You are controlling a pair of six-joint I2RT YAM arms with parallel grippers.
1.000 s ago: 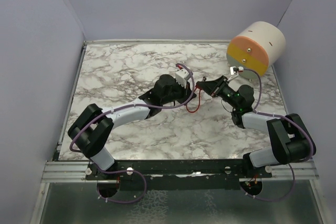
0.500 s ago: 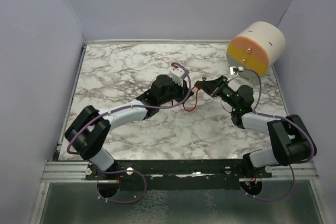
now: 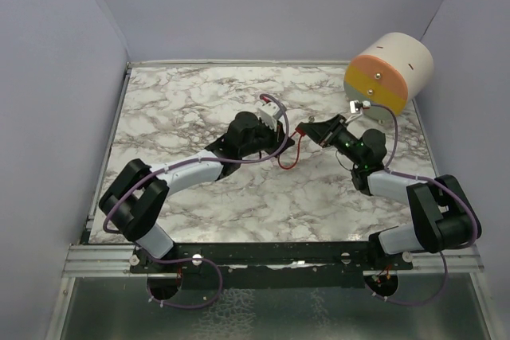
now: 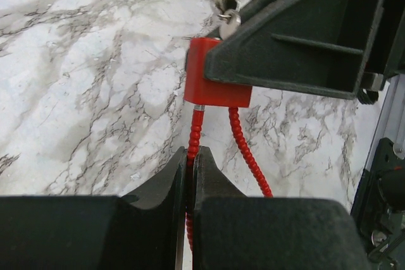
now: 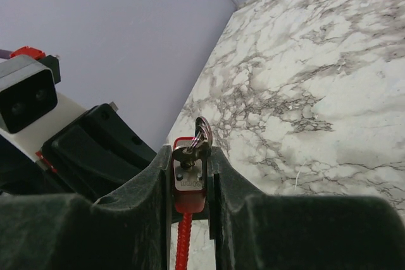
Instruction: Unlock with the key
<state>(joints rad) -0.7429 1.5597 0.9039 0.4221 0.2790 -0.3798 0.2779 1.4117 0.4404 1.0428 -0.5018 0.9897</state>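
A red padlock (image 3: 301, 130) with a red cable shackle (image 3: 288, 162) hangs between the two arms at the middle of the table. My right gripper (image 3: 307, 130) is shut on the lock body (image 5: 188, 189). A silver key (image 5: 190, 154) on a ring (image 5: 204, 131) sits in the lock's face. My left gripper (image 3: 280, 142) is shut on one strand of the cable (image 4: 195, 132), just below the lock body (image 4: 214, 75). The cable's other strand (image 4: 248, 156) runs free beside the fingers. The key and ring also show in the left wrist view (image 4: 225, 12).
A large cylinder (image 3: 388, 72) with cream, orange and yellow bands lies at the back right corner, behind my right arm. Grey walls close the table on the left, back and right. My left wrist (image 5: 88, 147) fills the left of the right wrist view.
My left wrist has shifted a little up and to the left, taking the cable loop with it. The right gripper has stayed in place with the lock.
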